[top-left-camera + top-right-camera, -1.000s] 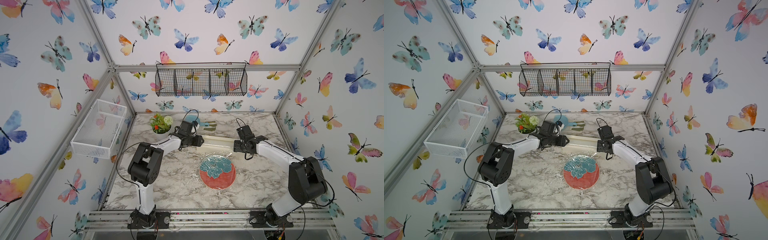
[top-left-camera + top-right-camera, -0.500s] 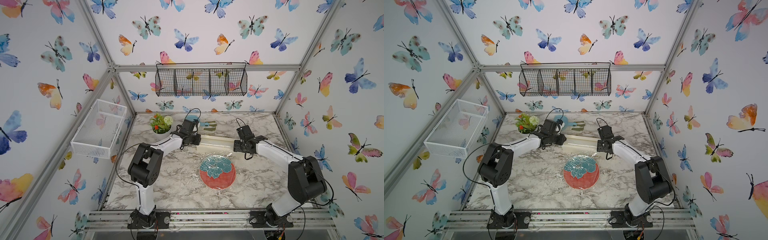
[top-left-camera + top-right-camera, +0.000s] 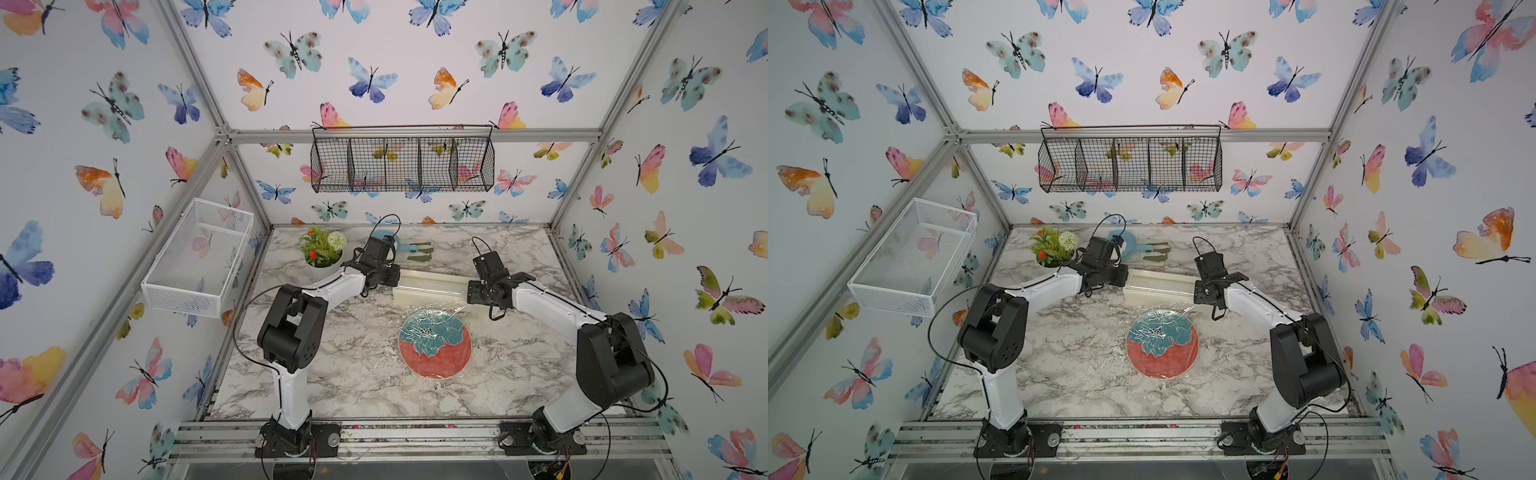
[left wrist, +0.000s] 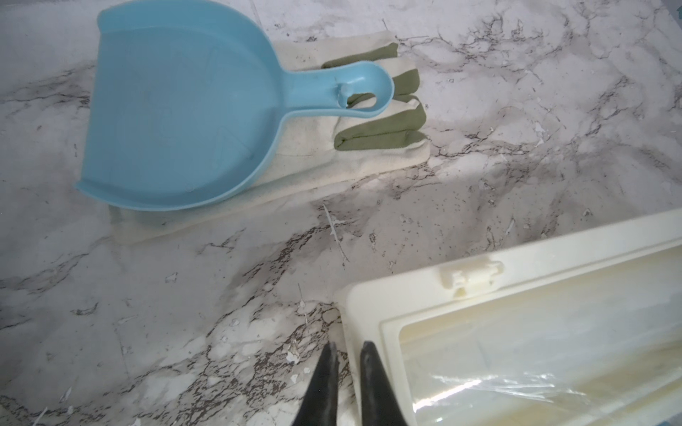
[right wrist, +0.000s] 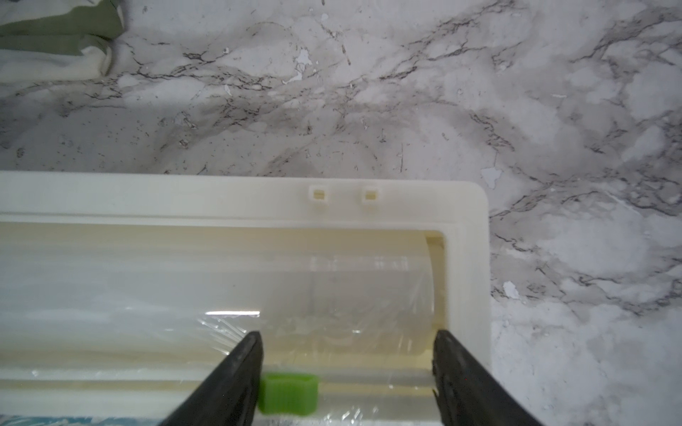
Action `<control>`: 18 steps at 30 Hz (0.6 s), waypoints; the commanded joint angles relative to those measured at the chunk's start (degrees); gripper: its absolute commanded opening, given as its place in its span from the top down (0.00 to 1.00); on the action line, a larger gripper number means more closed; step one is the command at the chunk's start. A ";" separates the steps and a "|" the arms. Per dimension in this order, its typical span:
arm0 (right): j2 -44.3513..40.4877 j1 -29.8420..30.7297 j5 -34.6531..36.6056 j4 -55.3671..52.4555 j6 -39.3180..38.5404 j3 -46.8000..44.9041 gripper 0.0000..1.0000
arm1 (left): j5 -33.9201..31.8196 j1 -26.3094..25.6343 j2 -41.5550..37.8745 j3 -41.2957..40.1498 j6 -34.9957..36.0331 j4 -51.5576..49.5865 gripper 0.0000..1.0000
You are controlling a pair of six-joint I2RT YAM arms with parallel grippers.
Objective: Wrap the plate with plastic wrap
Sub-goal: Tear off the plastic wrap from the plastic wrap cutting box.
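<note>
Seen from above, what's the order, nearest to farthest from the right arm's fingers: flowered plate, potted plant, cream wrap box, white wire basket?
1. Cream wrap box, directly beneath.
2. Flowered plate, mid-table, nearer the front.
3. Potted plant, back left.
4. White wire basket, on the left wall.

Both top views look down from high at the front of the cell toward the back wall (image 3: pixel 532 208), far enough to show the whole table (image 3: pixel 361 374) edge to edge. The wrist cameras sit close over the table, looking past the left tool (image 4: pixel 348 346) and right tool (image 5: pixel 347 333) at opposite ends of one box (image 5: pixel 258 199); both catch the cloth (image 4: pixel 313 166).
</note>
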 commanded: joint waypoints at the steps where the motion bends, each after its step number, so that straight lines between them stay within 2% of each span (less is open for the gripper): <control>1: 0.24 -0.96 3.83 -8.52 -1.16 -3.73 0.26 | -2.10 0.72 4.60 -3.48 -0.13 -11.05 0.86; 5: 0.45 -0.92 4.01 -8.43 -1.28 -3.83 0.25 | -0.29 0.79 3.94 -3.55 -0.21 -10.93 0.78; 8: 0.67 -0.91 3.22 -8.34 -1.27 -3.29 0.26 | 1.74 0.66 1.25 -3.75 -0.55 -10.30 0.53; 11: 0.93 -0.94 2.78 -8.39 -1.10 -2.28 0.26 | 2.14 -0.71 -1.07 -2.52 -0.20 -9.97 0.38; 13: 1.28 -0.92 2.57 -8.41 -1.03 -1.72 0.26 | 0.32 -2.37 -1.43 -1.08 0.88 -10.06 0.37; 18: 1.14 -0.96 2.29 -8.36 -1.10 -1.35 0.26 | -5.18 -4.25 3.28 5.63 1.41 -16.06 0.42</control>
